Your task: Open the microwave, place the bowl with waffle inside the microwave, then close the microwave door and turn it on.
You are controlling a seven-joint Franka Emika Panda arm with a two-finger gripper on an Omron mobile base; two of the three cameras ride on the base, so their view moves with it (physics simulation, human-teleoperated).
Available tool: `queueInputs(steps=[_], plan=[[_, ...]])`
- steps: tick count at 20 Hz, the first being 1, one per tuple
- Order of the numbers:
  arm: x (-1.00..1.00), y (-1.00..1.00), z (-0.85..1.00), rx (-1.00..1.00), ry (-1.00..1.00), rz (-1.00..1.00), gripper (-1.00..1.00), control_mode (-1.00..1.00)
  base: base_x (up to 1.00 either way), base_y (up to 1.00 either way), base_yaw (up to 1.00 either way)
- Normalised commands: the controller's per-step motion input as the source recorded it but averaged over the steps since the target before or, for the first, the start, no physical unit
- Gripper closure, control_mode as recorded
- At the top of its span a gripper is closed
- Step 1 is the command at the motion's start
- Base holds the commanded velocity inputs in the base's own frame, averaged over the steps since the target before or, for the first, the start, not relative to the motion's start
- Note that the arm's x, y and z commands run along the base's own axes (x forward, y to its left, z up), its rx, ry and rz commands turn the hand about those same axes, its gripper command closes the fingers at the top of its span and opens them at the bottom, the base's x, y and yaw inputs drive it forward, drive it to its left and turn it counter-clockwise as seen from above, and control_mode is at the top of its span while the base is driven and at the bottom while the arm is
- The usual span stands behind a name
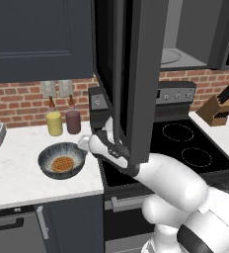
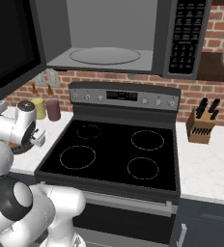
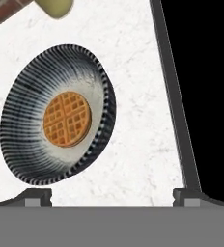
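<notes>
The bowl [image 3: 56,116] sits on the white marble worktop [image 3: 138,140] with the waffle [image 3: 67,119] flat in its middle; the hand [image 3: 113,195] hovers just beside it, fingers spread, grasping nothing; the microwave door [image 1: 136,74] hangs wide open, the microwave [image 2: 114,36] showing its glass plate [image 2: 104,55] above the black stove [image 2: 114,152]; brick wall behind.
</notes>
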Motion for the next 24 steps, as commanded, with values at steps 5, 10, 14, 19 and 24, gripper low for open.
queueInputs(steps=[5, 10, 14, 19, 24], plan=[[0.32, 0.43, 0.0, 0.0, 0.0, 0.0, -1.0, -1.0, 0.0, 0.0, 0.0], [0.31, 0.42, -0.09, 0.0, 0.0, 0.0, -1.0, -1.0, 0.0, 0.0, 0.0], [0.19, 0.15, -0.42, 0.0, 0.0, 0.01, -1.0, -1.0, 0.0, 0.0, 0.0], [0.06, -0.02, -0.56, -0.01, 0.0, 0.01, -1.0, -1.0, 0.0, 0.0, 0.0], [0.11, -0.07, -0.39, 0.0, 0.0, 0.0, -1.0, -1.0, 0.0, 0.0, 0.0]])
